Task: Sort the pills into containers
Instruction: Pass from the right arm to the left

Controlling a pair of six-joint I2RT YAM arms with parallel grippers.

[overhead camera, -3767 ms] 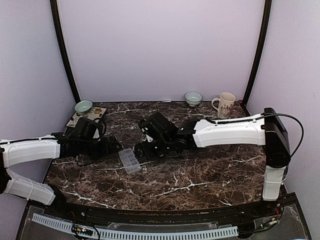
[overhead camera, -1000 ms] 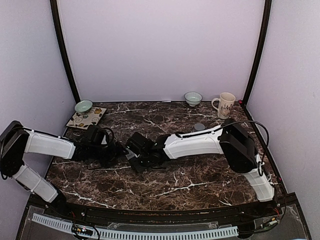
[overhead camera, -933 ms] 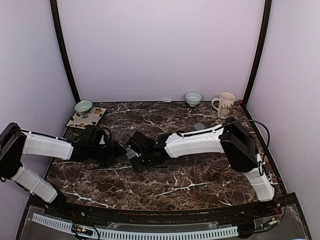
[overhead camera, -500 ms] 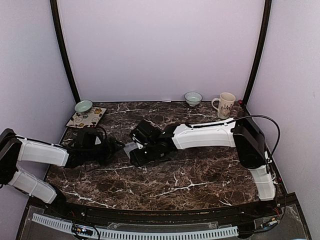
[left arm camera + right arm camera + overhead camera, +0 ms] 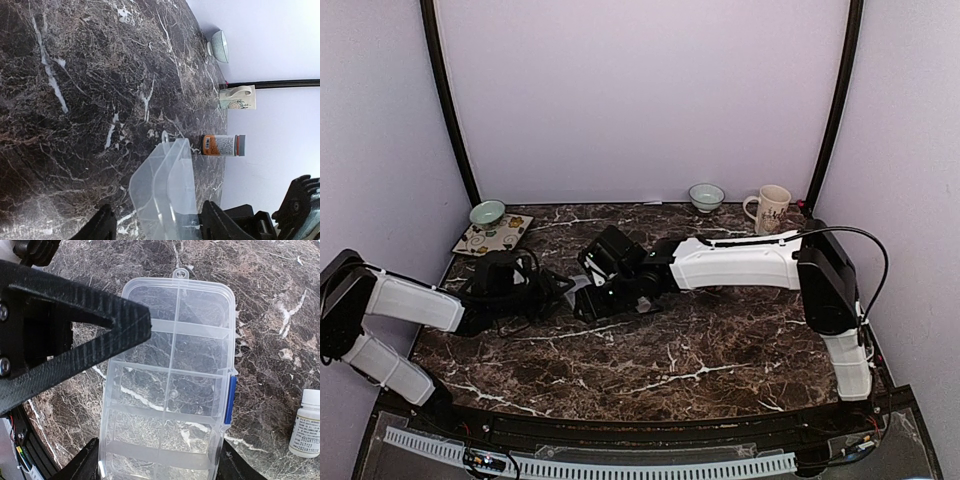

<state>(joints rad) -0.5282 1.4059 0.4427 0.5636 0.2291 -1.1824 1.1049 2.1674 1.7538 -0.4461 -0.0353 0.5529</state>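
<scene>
The clear organizer box (image 5: 170, 385) with a blue latch (image 5: 229, 399) sits between the two grippers near the table's left middle (image 5: 578, 286). Its compartments look empty, and no loose pills show. My right gripper (image 5: 157, 466) (image 5: 596, 298) grips the box across its width, one finger on each long edge. My left gripper (image 5: 157, 222) (image 5: 558, 288) is open and straddles the box's end. In the left wrist view the box (image 5: 165, 190) is edge-on, tilted off the marble, its lid slightly parted. One left finger (image 5: 75, 325) crosses the box's corner.
An orange-labelled pill bottle (image 5: 223, 145) and a white pill bottle (image 5: 306, 427) stand on the marble near the box. At the back are a mug (image 5: 770, 210), a bowl (image 5: 706, 196), a green bowl (image 5: 487, 212) and a patterned tile (image 5: 492, 235).
The box lay flat on the table nearer the front. Both grippers closed in on it, and it has since moved slightly toward the back with them.
</scene>
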